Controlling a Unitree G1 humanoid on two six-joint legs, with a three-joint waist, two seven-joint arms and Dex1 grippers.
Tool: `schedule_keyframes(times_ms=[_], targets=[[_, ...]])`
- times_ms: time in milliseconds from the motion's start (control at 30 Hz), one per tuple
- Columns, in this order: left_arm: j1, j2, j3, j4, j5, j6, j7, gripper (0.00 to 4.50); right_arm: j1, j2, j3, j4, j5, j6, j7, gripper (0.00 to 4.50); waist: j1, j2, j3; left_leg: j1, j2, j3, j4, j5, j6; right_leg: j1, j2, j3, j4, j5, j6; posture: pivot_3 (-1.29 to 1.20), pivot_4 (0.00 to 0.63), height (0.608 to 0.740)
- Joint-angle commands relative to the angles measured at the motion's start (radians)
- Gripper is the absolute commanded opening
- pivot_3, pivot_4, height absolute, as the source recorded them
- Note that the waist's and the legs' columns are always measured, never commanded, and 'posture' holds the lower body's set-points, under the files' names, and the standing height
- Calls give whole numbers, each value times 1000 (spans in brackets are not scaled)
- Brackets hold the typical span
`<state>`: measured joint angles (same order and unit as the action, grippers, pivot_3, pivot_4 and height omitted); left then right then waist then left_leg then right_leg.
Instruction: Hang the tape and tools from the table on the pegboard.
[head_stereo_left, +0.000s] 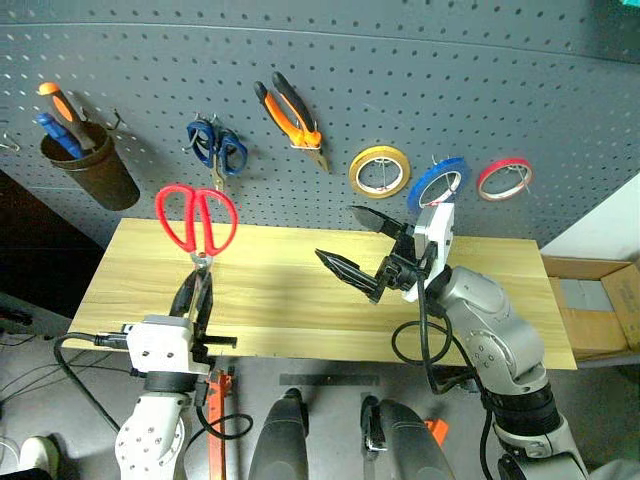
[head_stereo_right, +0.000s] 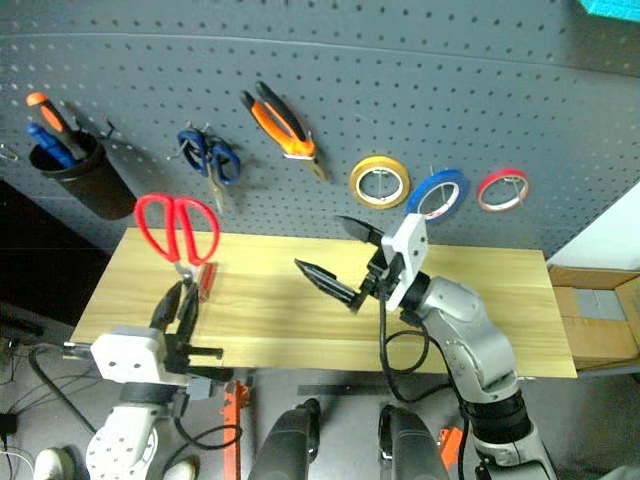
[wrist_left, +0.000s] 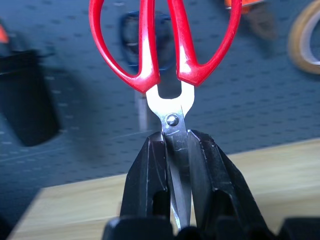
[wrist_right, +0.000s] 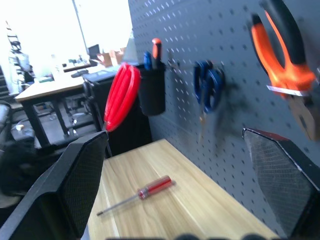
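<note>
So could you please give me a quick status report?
Left end effector shut on red scissors. Right end effector open, empty. Screwdriver lies on table.

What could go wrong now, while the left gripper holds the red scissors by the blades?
1. The left gripper pinches the red scissors only at the thin blades, handles up, so they could tilt or slip.
2. The blue scissors hang on the pegboard near them; the handles might knock those.
3. The screwdriver lies on the table and might get bumped.

Red-handled scissors (head_stereo_left: 196, 222) upright — blades pinched in left hand (head_stereo_left: 192, 297)
</note>
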<state>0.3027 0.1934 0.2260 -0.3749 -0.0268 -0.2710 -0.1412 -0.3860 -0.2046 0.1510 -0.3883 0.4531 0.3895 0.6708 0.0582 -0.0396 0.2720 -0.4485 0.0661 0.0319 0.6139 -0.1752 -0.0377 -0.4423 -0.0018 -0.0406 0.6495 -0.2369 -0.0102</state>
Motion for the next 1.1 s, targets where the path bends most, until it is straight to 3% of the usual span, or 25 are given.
schedule_keyframes(times_ms=[33, 167, 400, 1100], targets=[[-75, 22, 29, 132, -23, -107, -9, 237, -29, 2, 4, -14, 10, -11, 2, 4500, 2, -1, -5, 1, 0, 0, 1, 0, 0, 1, 0, 0, 0, 0, 0, 177, 194, 740], [-237, 58, 27, 244, -43, -96, -29, 237, -58, 1, 8, 22, -12, -21, -6, 4500, 16, -3, -8, 0, 0, 0, 7, 1, 2, 2, 1, -1, 4, 2, 1, 165, 195, 740], [-428, 83, -64, 217, -36, 37, -74, 237, -73, 8, 7, 45, -32, -31, -32, 4500, 21, -4, -10, 0, -1, 1, 16, 2, 3, 3, 0, 1, 12, 4, 3, 141, 208, 740], [-513, 88, -60, 190, -32, 168, -21, 237, -44, -15, -9, 17, -41, -31, -73, 4500, 13, -4, -10, 3, -1, 0, 16, 2, 4, 3, 0, 2, 15, 4, 2, 112, 209, 740]])
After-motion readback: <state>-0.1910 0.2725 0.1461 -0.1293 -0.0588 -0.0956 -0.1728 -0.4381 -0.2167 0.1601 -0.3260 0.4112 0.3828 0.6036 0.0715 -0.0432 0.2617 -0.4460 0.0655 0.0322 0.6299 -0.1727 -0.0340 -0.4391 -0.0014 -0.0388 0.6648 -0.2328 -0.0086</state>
